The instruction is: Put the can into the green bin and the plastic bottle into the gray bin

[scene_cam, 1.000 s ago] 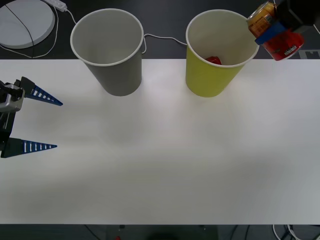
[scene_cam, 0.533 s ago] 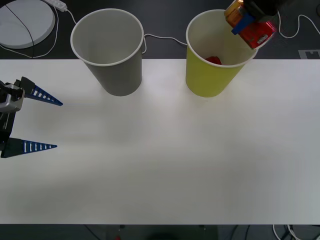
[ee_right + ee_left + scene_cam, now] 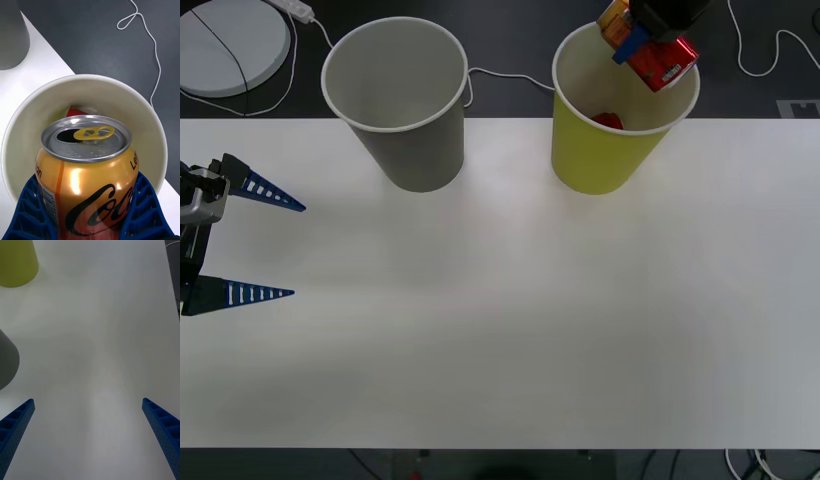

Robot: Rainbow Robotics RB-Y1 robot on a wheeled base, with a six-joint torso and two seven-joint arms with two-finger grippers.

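My right gripper (image 3: 642, 45) is shut on the can (image 3: 662, 64), a red can with a gold end, held tilted over the mouth of the green bin (image 3: 600, 160). In the right wrist view the can (image 3: 88, 180) sits between my blue fingers (image 3: 30, 213), its open silver top pointing into the bin's white inside (image 3: 123, 97). The gray bin (image 3: 415, 150) stands to the left of the green one. My left gripper (image 3: 240, 240) rests open at the table's left edge. The plastic bottle is out of view.
A red thing (image 3: 608, 120) lies at the bottom of the green bin. A white round disc (image 3: 225, 45) and white cables (image 3: 510, 76) lie on the dark floor behind the white table (image 3: 510, 320).
My right gripper has carried the can leftward, from beyond the green bin's right rim to above its mouth. The left arm has not moved.
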